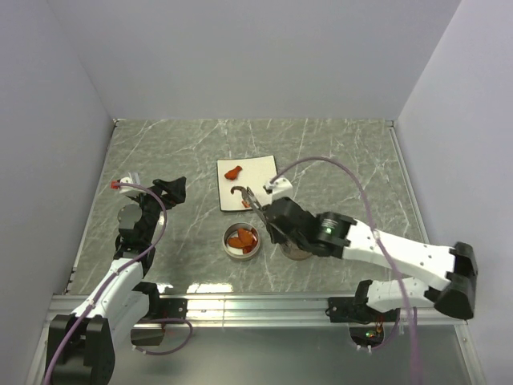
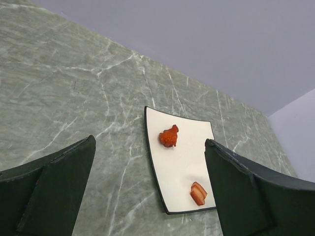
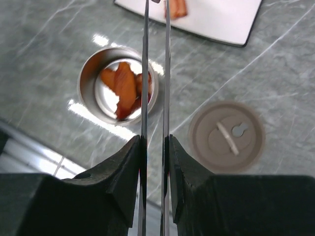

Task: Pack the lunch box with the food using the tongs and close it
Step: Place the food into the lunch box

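The right hand [image 3: 155, 142] is clamped on the tongs [image 3: 166, 59]. Its two fingers press the thin metal arms from either side until they run nearly parallel, with only a narrow gap between them. This squeeze appears to be what closes the tongs' far ends. The tongs reach forward over the near edge of the white plate [image 3: 216, 19], where an orange piece [image 3: 178, 7] lies beside them. The tips pass out of the wrist view and are too small in the overhead view, so I cannot tell whether they have hold of anything. Directly beneath the tongs' shafts, close to the hand, the round metal tin [image 3: 84, 83] stands open on the table [image 3: 44, 44] with several orange and red-brown pieces [image 3: 123, 88] inside. The short distance from plate to tin looks chosen to keep each transfer brief. The brown lid [image 3: 226, 135] lies flat on the table just beside the tin, handle up, clear of the opening so that filling can go on. A second, redder piece [image 2: 169, 136] sits further back on the plate. The left hand [image 1: 170, 191] is well apart at the table's left side, its fingers [image 2: 59, 182] spread and holding nothing. My judgement is that packing is partly done and closing has not begun.
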`<state>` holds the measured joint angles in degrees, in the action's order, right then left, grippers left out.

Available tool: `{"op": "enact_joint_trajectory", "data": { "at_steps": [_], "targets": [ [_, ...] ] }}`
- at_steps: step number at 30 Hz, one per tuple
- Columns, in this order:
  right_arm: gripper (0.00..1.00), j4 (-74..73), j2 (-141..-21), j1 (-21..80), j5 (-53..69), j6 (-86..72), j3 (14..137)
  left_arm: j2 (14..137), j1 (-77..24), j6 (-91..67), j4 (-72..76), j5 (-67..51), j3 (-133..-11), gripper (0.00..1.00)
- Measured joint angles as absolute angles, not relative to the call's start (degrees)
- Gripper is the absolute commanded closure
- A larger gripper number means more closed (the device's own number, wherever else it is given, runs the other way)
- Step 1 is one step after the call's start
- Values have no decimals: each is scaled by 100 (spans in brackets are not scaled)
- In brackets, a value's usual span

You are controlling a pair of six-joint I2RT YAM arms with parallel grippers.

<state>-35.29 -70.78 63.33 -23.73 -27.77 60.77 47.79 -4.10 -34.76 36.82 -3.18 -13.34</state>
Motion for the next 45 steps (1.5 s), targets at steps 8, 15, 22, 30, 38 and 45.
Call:
{"op": "enact_joint_trajectory", "data": {
  "at_steps": [8,15,22,30,38,45],
  "targets": [
    [82,-4123,-5841,7153,-2473,-3188,5566,4779,-403,-3476,3682,-320,-1334,1],
    [82,-4298,-5822,7673,-2456,-3262,5312,4779,-403,-3476,3682,-318,-1334,1],
    [81,-4421,-6077,7946,-2447,-3378,5299,4779,-403,-3479,3682,-320,-1334,0],
    [81,-4659,-6141,8344,-2519,-3599,5325,4783,-403,-3479,3682,-320,-1334,1],
    [77,-4799,-6469,8543,-2609,-3701,5435,4781,-403,-3481,3682,-320,-1334,0],
    [71,-4888,-6504,8600,-2755,-3789,5529,4779,-403,-3481,3682,-320,-1334,1]
  ]
}}
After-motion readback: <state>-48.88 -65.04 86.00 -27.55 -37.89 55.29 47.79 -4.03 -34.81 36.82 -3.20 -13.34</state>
